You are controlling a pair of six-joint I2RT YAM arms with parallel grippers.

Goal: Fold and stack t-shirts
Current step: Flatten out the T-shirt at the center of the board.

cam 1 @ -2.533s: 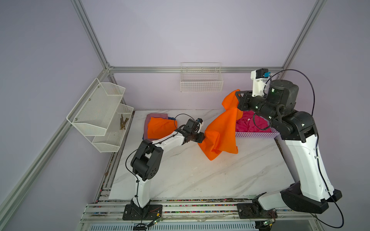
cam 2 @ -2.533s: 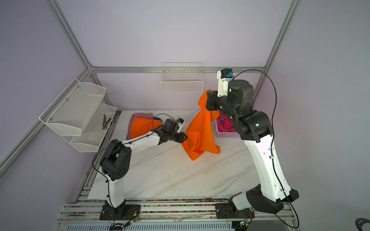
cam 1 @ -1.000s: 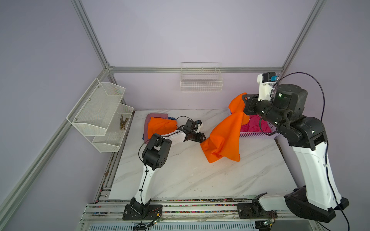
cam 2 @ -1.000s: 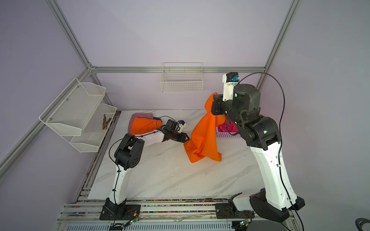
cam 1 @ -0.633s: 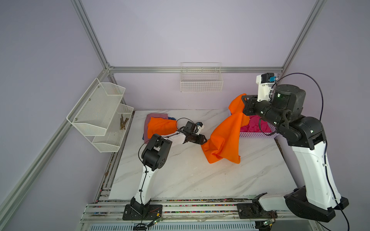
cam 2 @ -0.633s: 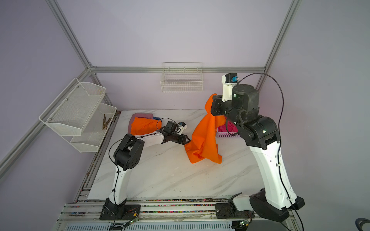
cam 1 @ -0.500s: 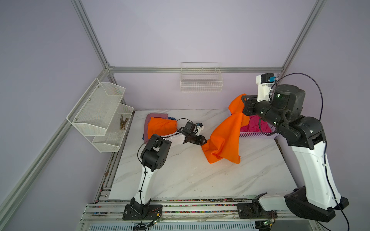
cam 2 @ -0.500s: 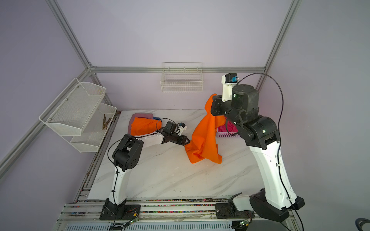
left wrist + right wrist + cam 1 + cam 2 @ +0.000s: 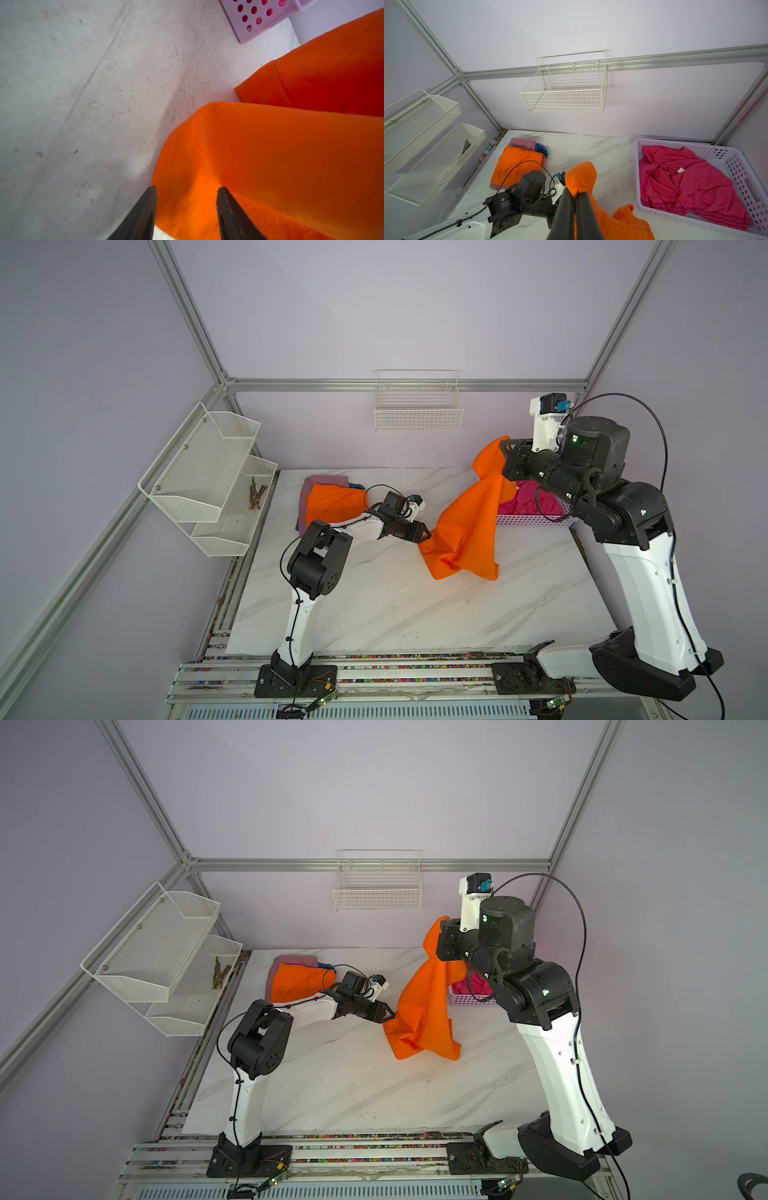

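On the marble worktop (image 9: pixel 395 605), the left tool (image 9: pixel 187 188) has its jaws apart at the hem of a hanging orange t-shirt (image 9: pixel 469 522), whose lower folds rest on the stone. The right tool (image 9: pixel 576 194) is clenched on that shirt's top, holding it aloft. Farther back, a folded orange t-shirt (image 9: pixel 328 504) lies on a mauve-pink t-shirt (image 9: pixel 324 481) and a blue t-shirt (image 9: pixel 541 148). A lilac basket (image 9: pixel 737 166) holds a hot pink t-shirt (image 9: pixel 685 187); its white tag (image 9: pixel 681 170) is too small to read.

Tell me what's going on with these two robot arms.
The right gripper is shut on an orange shirt, holding it up so its lower end drapes onto the table. The left gripper, open, has a lower edge of it between its jaws. A folded pile lies near the back wall; a pink shirt waits in the basket.
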